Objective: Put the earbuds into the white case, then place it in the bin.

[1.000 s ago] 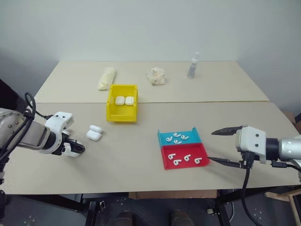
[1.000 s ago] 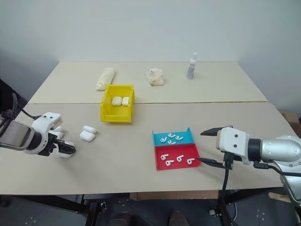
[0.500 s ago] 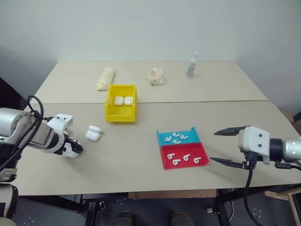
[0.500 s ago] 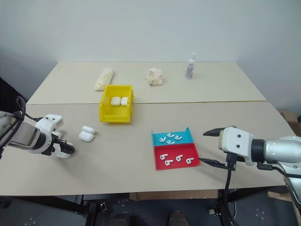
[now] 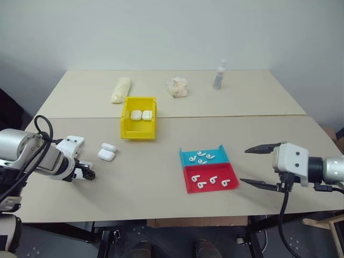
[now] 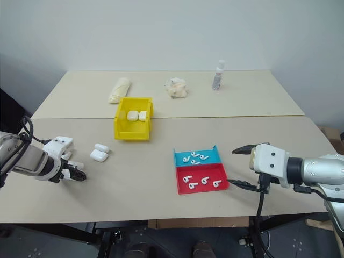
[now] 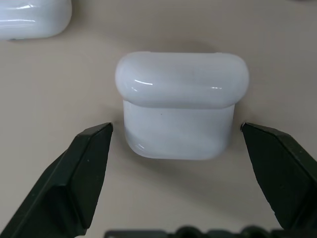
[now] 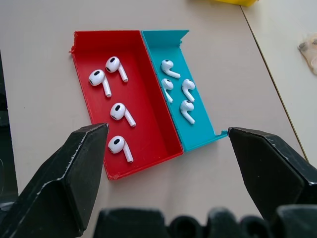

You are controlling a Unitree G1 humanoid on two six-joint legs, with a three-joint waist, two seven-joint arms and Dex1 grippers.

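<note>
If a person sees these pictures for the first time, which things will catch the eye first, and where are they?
The bright yellow bin stands near the middle of the table with two white cases inside. To its right, nearer the front edge, a teal tray and a red tray lie side by side, each holding four white earbuds, with the open right gripper beside them. At the left, the open left gripper straddles a white case without touching it.
</note>
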